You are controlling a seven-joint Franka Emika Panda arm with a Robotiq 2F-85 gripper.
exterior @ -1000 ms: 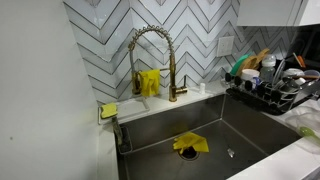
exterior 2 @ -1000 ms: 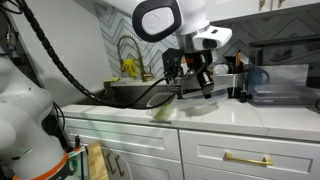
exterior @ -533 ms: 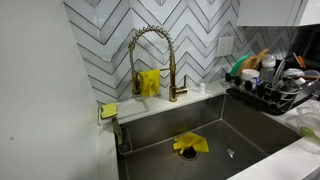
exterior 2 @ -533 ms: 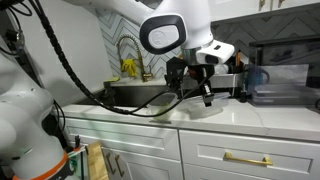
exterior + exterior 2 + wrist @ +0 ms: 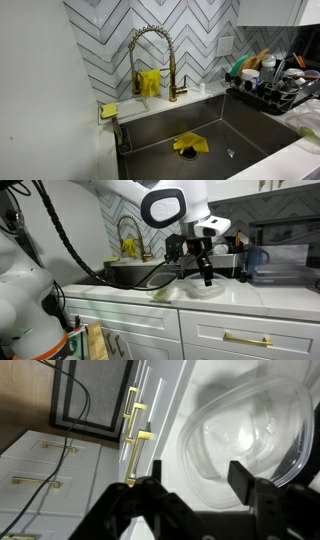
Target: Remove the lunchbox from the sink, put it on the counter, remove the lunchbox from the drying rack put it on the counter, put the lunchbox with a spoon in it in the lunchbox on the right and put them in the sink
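Observation:
In the wrist view a clear plastic lunchbox (image 5: 250, 425) rests upright on the white counter (image 5: 172, 430), just beyond my fingertips. My gripper (image 5: 197, 485) is open, its two black fingers (image 5: 245, 475) spread with nothing between them. In an exterior view the gripper (image 5: 206, 274) hangs directly above that lunchbox (image 5: 205, 291), to the right of the sink (image 5: 130, 275). The steel sink (image 5: 230, 135) holds a yellow cloth-like thing (image 5: 190, 144). The black drying rack (image 5: 275, 88) is crowded with dishes. A pale green spoon-like utensil is visible on the counter.
A brass spring-neck faucet (image 5: 150, 60) stands behind the sink, with yellow items (image 5: 149, 82) on the ledge. Another pale clear container (image 5: 164, 293) lies on the counter left of the gripper. White cabinet fronts with gold handles (image 5: 133, 430) drop below the counter edge.
The jaws have opened, and the lunchbox now sits free on the counter. The arm's wrist has shifted slightly over the counter.

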